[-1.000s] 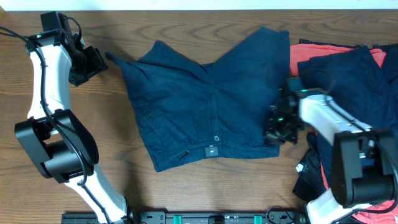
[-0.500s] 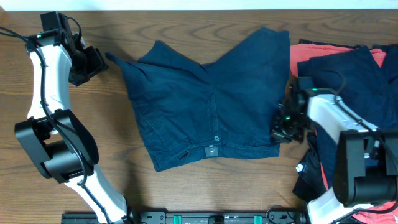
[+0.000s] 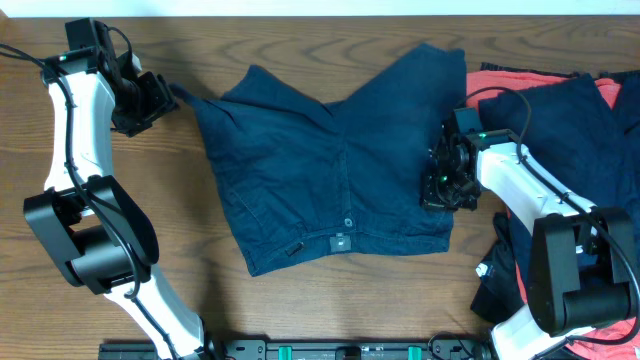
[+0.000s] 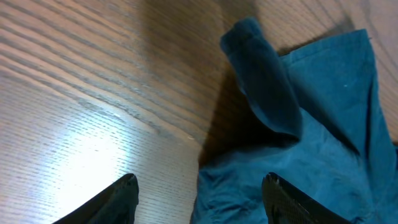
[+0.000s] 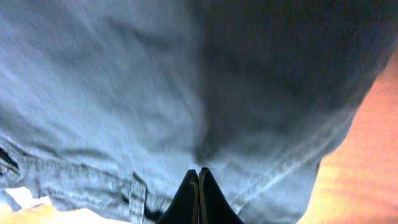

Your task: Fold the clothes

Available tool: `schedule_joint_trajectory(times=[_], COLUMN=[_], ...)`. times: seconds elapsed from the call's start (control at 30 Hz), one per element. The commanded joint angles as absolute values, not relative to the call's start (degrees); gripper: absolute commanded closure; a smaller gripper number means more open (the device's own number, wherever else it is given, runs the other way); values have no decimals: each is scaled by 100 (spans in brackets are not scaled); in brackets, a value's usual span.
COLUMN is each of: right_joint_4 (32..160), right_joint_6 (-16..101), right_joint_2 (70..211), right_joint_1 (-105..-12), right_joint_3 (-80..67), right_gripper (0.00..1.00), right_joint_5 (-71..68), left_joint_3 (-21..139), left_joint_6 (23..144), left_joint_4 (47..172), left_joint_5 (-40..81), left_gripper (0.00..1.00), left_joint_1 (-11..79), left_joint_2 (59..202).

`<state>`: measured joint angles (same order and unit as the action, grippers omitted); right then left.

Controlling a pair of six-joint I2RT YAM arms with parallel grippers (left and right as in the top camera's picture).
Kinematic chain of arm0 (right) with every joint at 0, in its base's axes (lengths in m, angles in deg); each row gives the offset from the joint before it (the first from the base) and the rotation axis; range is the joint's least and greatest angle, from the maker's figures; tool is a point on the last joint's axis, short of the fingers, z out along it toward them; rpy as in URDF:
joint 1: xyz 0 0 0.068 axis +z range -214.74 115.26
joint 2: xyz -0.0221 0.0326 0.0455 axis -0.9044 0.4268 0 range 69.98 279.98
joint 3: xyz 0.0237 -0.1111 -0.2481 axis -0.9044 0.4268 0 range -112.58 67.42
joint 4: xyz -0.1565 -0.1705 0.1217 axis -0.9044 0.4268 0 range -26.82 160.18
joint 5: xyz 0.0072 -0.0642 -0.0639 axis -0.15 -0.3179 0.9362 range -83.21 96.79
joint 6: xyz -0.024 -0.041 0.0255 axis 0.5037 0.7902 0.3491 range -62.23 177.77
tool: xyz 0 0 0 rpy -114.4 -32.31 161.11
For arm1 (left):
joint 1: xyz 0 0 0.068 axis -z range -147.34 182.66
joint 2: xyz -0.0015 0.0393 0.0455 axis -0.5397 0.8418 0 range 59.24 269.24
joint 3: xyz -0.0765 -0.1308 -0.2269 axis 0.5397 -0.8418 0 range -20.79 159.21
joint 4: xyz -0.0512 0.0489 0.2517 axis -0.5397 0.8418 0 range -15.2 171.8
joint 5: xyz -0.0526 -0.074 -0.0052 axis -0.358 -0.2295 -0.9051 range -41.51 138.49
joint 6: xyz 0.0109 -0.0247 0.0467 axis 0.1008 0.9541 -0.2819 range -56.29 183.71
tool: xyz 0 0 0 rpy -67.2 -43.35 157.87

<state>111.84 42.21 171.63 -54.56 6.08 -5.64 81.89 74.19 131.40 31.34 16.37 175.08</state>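
— So, where do your shorts (image 3: 330, 160) lie?
— Spread flat in the middle of the table (image 3: 300, 310), waistband toward the robot. Your left gripper (image 4: 199, 186) hangs just off one leg's corner, fingers apart, holding nothing. Your right gripper (image 5: 199, 180) has its fingers pressed together, tips against the shorts' right side.
— Any writing?
— A small tag (image 3: 340, 241) at the waistband, too small to read.

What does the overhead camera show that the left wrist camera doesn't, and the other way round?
Overhead only: the whole navy shorts spread flat, the left arm, right arm, and a navy and coral pile at the right. Left wrist only: the left jaws open, with the shorts' curled corner close up. Both: that corner and the wooden table.
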Motion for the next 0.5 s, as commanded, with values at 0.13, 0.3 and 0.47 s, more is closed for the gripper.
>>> schedule_joint_trajectory(times=[0.13, 0.3, 0.47], right_joint_4=[10951, 10513, 10164], right_joint_6=[4715, 4707, 4425], right_joint_2=[17200, 17202, 17231], right_joint_1=[-5268, -5268, -5268], right_joint_3=[617, 1039, 1543], right_gripper=[99, 99, 99], right_joint_5=[-126, -120, -150], left_joint_3=[8167, 8167, 8167], left_joint_6=[7390, 7390, 7393], left_joint_4=[13155, 13155, 13155], left_joint_5=[2940, 2940, 2940], left_gripper=[34, 34, 34], left_joint_1=[1624, 1624, 1624], left_joint_2=[17527, 17527, 17527])
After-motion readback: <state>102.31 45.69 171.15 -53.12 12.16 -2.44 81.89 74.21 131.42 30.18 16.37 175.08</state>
